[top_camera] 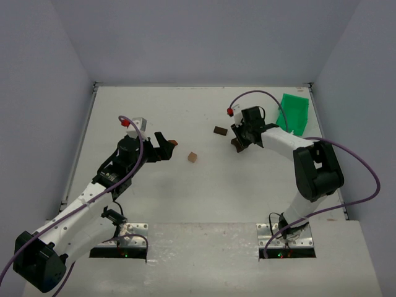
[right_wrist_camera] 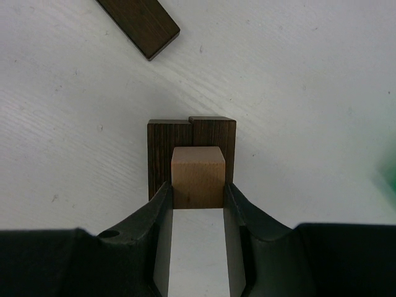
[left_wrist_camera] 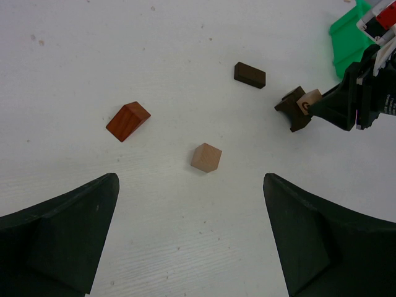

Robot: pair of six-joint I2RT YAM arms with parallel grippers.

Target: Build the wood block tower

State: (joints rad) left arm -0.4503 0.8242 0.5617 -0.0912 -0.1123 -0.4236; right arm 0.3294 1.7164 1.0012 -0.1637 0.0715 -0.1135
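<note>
Robot lab test cell, boxed in and bare!
Plain pale walls [top_camera: 204, 37] close round the white counter [top_camera: 204, 198]; at the counter's near edge, two cabled arms, left arm [top_camera: 80, 201] and right arm [top_camera: 315, 170], are bolted onto metal plates [top_camera: 137, 228].

A light tan cube [right_wrist_camera: 198, 176] was held between the fingers [right_wrist_camera: 154, 216] of the right hand [right_wrist_camera: 197, 193] and was seen over two dark brown blocks set side by side. A third dark brown block [right_wrist_camera: 139, 21], flat and oblong, was seen well apart on the white tabletop [right_wrist_camera: 297, 93].
</note>
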